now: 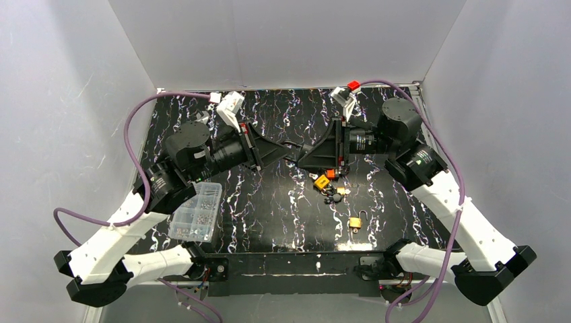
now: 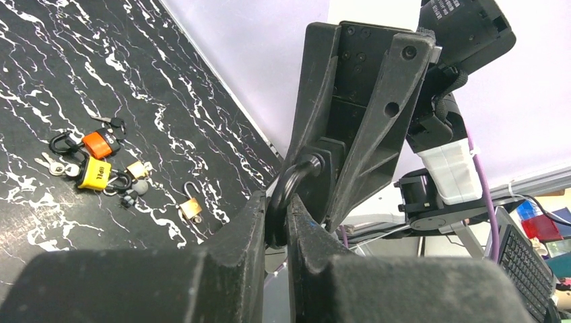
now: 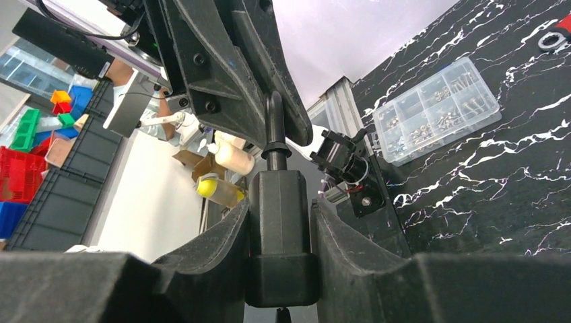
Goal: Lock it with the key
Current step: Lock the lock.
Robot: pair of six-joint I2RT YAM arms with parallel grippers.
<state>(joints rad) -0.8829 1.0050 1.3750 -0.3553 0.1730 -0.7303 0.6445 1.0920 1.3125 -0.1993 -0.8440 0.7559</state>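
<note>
Both arms are meeting in the air over the middle of the table. The right gripper is clamping the body of a black padlock between its fingers, with the shackle pointing away from its wrist. The left gripper is pinching that shackle, its fingers pressed against the curved bar on both sides. The padlock is hanging between the two grippers, clear of the tabletop. Below them, near the right arm, an orange lock and a yellow lock are lying side by side. Silver keys are lying just beside the yellow one. A brass lock is sitting apart from the cluster, nearer the arm bases, its shackle standing open. A clear parts box is resting by the left arm.
</note>
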